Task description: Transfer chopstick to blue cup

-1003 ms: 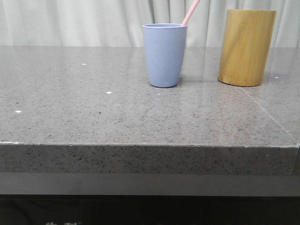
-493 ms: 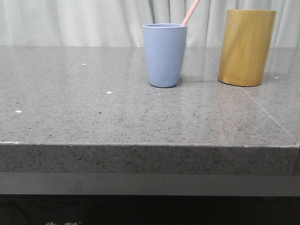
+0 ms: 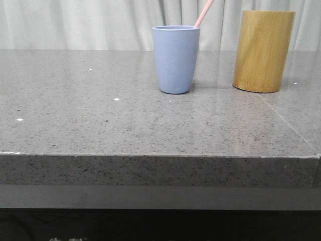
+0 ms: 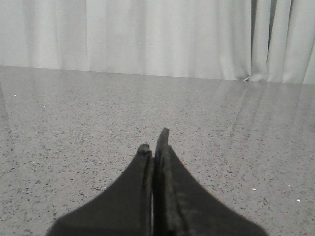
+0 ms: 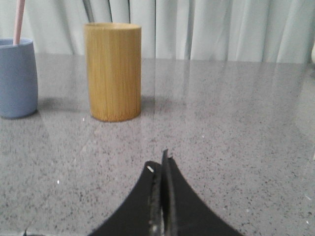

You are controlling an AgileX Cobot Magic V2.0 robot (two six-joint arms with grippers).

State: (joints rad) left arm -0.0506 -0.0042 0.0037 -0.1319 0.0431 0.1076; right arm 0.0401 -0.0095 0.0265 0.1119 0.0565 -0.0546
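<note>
The chopstick stood inside the blue cup, leaning toward the bamboo holder with its pink upper end rising above the rim and its lower part hidden within the cup. Cup and holder sat upright and apart on the grey speckled surface, with a gap of bare stone between them, and pale curtains hung behind. The right claw hung low over the surface with its two dark fingers pressed together, nothing between them; ahead of it and off to one side stood the bamboo holder, well clear of the fingertips, and further out on that same side was the blue cup with the chopstick poking up from it. Neither container was touched by that claw, and a stretch of bare surface lay between them. The left claw was likewise closed up tight and held nothing, one tip reaching slightly further forward than the other; in front of it lay only open speckled surface running back to the curtains. Small white flecks dotted the stone near both claws, and the holder cast a faint reflection on the polished top just before its base
</note>
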